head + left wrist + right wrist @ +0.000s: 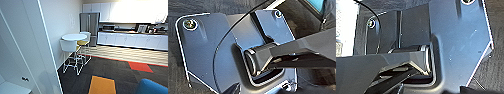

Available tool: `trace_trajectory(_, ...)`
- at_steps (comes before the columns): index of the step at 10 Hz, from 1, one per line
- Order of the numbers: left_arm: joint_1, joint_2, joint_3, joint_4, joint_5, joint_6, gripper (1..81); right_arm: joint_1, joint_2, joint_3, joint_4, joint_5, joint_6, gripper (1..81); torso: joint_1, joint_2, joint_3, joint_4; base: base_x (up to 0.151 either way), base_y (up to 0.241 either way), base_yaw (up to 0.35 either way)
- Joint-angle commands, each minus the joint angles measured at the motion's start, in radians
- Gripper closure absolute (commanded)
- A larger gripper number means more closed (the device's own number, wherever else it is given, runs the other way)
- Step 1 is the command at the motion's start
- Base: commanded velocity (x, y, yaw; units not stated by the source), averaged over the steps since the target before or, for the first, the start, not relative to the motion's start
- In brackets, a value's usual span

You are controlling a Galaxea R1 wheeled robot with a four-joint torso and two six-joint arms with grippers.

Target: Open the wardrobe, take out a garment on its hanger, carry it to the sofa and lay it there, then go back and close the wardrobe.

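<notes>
Wardrobe (27,50) edge looms close; beyond it, open carpet (110,72) reaches the sofa (152,87) corner. Finger positions: I cannot tell.

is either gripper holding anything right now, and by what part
It cannot be told: both wrist views show robot hardware over dark carpet, with no garment or hanger visible. The head view shows a white door and a blue sofa corner.

Floor: dark grey carpet (110,68) with orange (102,85) and red (140,66) tiles, bearing round white table (74,37), white chairs (69,47), blue sofa (152,87).

White wardrobe (27,50) beside round table (74,37)
</notes>
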Motion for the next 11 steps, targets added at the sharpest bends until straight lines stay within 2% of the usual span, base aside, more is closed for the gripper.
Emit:
trace_trajectory(1, -0.032, 0.002, -0.002, 0.000, 0.077, 0.002, 1.0, 0.028, 0.015, 0.006, -0.023, -0.060, -0.016, 1.0, 0.001, 0.000, 0.000, 0.000, 0.000, 0.000, 0.333)
trace_trajectory(4, -0.039, 0.029, -0.002, -0.003, 0.217, -0.004, 1.0, 0.026, 0.015, 0.006, -0.025, -0.061, -0.021, 1.0, 0.001, 0.000, 0.000, 0.000, 0.000, 0.000, 0.333)
trace_trajectory(11, -0.038, 0.025, -0.002, -0.016, 0.215, -0.004, 1.0, 0.019, 0.012, 0.000, -0.025, -0.061, -0.021, 1.0, 0.001, 0.000, 0.000, 0.000, 0.000, 0.000, 0.333)
